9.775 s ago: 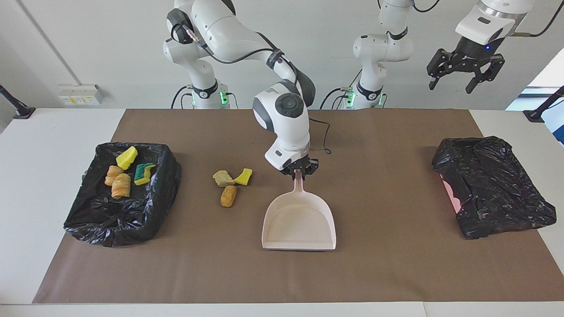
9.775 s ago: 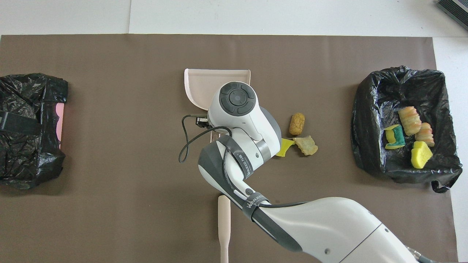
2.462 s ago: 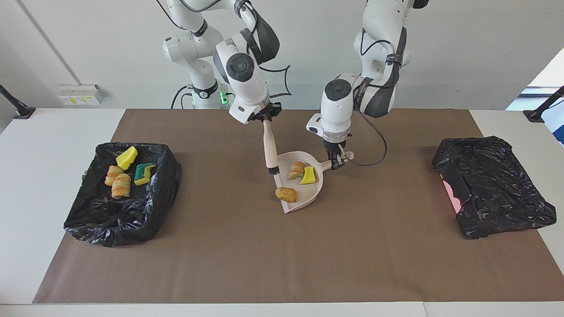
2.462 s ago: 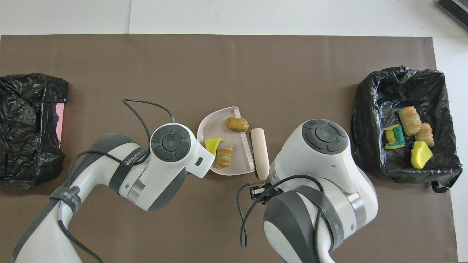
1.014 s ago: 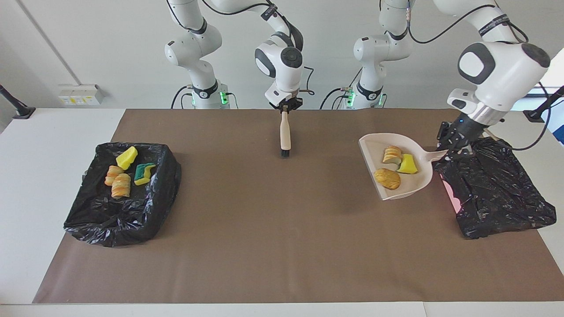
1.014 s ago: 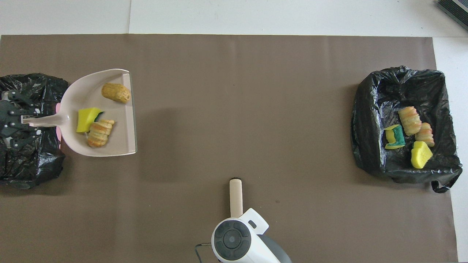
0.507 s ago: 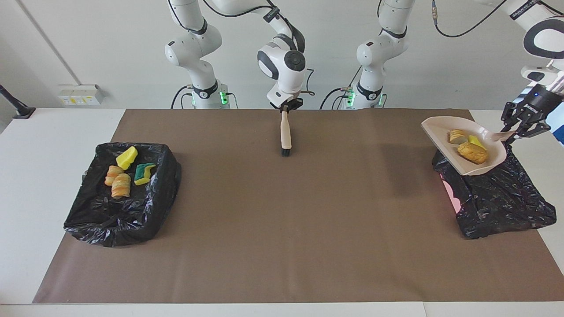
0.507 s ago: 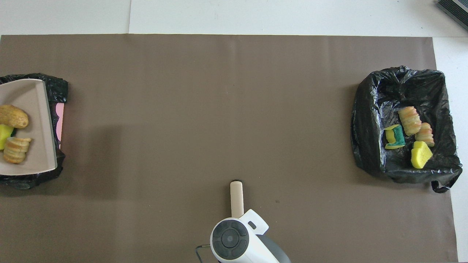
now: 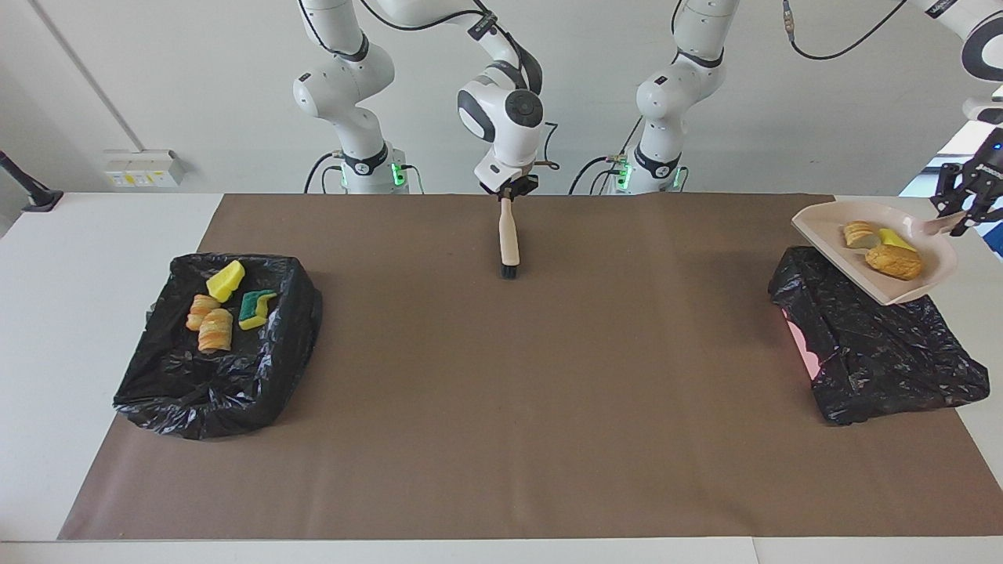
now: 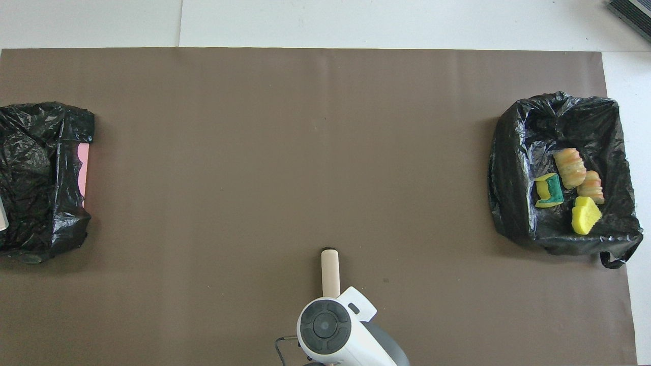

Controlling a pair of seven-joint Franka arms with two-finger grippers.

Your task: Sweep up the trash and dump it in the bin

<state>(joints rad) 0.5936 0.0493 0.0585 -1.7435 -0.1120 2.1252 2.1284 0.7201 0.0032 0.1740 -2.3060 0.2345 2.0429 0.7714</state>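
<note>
My left gripper (image 9: pixel 965 210) is shut on the handle of the pale pink dustpan (image 9: pixel 909 288), which hangs raised and slightly tilted over the black-bagged bin (image 9: pixel 878 345) at the left arm's end of the table. In the pan lie three pieces of trash: a striped lump (image 9: pixel 858 233), a yellow sponge (image 9: pixel 893 237) and an orange-tan lump (image 9: pixel 893 262). In the overhead view this bin (image 10: pixel 40 178) shows no trash in it. My right gripper (image 9: pixel 508 190) sits at the handle end of the beige brush (image 9: pixel 508 239), whose black bristles rest on the brown mat.
A second black-bagged bin (image 9: pixel 211 368) at the right arm's end holds several scraps: yellow sponges (image 10: pixel 585 214) and striped lumps (image 10: pixel 570 168). The brown mat (image 9: pixel 501 407) covers the table between the two bins.
The left gripper has carried the loaded dustpan up and toward the left arm's end, over the bin and out of the overhead view. The right arm and brush have moved too.
</note>
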